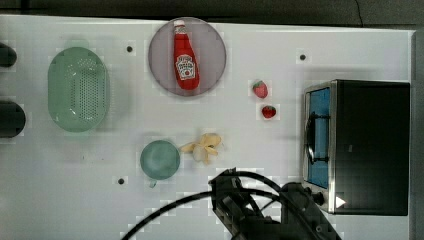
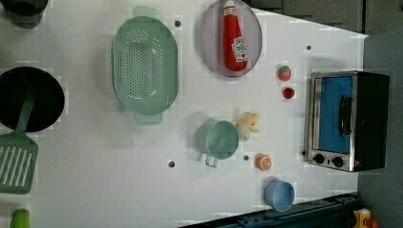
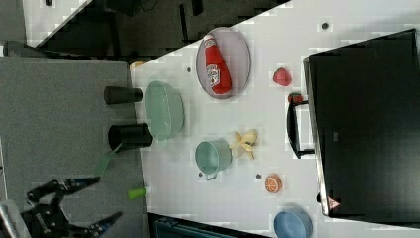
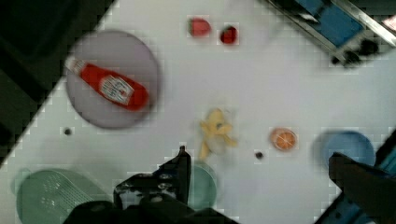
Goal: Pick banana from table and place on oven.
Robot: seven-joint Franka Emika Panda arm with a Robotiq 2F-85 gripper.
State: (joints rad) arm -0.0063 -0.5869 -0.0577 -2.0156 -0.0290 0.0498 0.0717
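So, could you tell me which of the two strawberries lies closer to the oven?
The darker red strawberry, in the top view; the paler, pinkish strawberry sits farther from the black-topped toaster oven.

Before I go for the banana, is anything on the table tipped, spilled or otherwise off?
Nothing is spilled or broken. The ketchup bottle lies flat on the grey plate rather than standing. The banana lies on the table beside the green cup, partly peeled. The oven door is shut.

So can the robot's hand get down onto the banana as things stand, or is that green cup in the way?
Probably yes. The banana lies bare on the table with nothing over it. The green cup sits right beside it, so the open hand should come from above, clear of the cup's side.
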